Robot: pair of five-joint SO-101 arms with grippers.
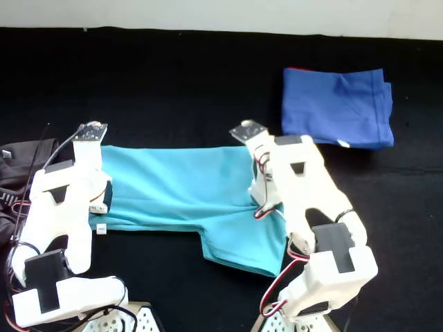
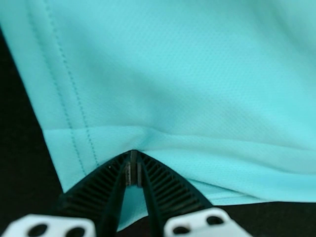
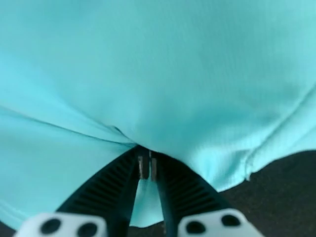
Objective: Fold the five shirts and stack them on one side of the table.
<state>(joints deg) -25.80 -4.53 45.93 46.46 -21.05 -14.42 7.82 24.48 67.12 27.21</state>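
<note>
A turquoise shirt (image 1: 183,190) lies spread across the middle of the black table, partly folded, with a sleeve hanging toward the front. My left gripper (image 2: 132,170) is shut on a pinch of the turquoise shirt (image 2: 187,84) close to its stitched hem, at the shirt's left end in the high view. My right gripper (image 3: 146,167) is shut on a fold of the turquoise shirt (image 3: 163,69) near its edge, at the shirt's right part. A folded blue shirt (image 1: 337,107) rests at the back right of the table.
Dark cloth and cables (image 1: 17,173) lie at the left edge beside the left arm. The black table (image 1: 159,83) stretches bare behind the turquoise shirt. Both arm bases stand at the front edge.
</note>
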